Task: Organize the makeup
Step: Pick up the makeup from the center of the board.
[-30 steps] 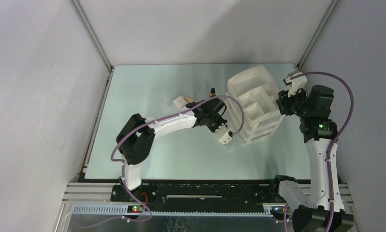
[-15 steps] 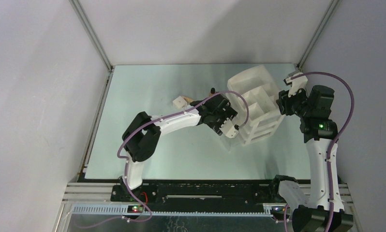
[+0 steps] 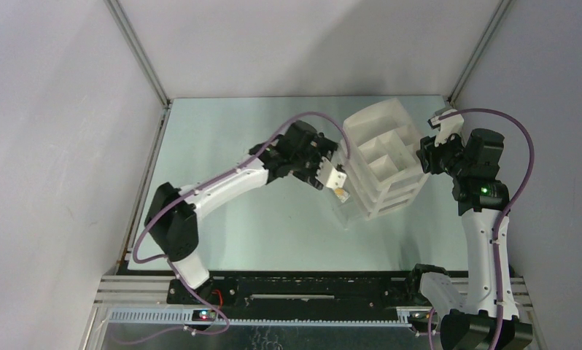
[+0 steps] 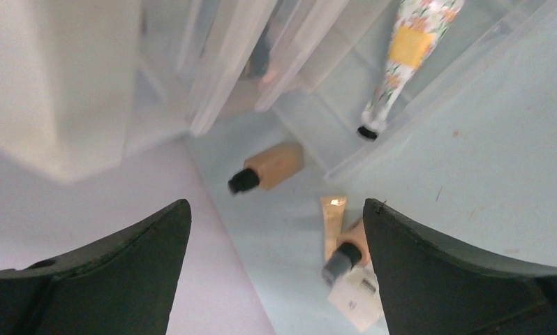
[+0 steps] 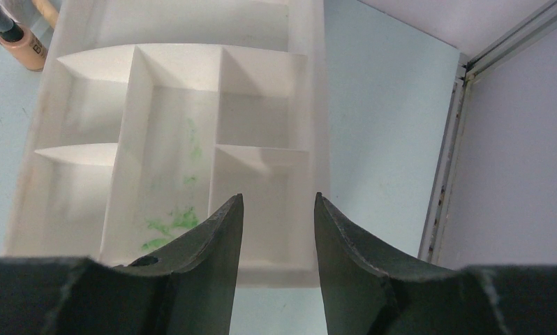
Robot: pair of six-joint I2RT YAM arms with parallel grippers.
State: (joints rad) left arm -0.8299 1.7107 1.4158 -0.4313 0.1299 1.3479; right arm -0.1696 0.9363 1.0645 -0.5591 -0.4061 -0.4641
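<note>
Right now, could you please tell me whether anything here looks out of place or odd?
Yes: green smears stain the floor of the white organizer's long middle top compartment, unlike its clean neighbours.

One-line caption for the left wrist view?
Open left gripper above a beige bottle; floral tube lies in a clear tray.

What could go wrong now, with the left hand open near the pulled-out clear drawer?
1. The open left hand hangs close to the clear drawer, pulled out with the floral tube inside; a careless move might bump it.
2. The beige bottle stands upright on the table; a nudge may tip it over.
3. The right hand sits at a corner of the organizer; a shift might push it.
</note>
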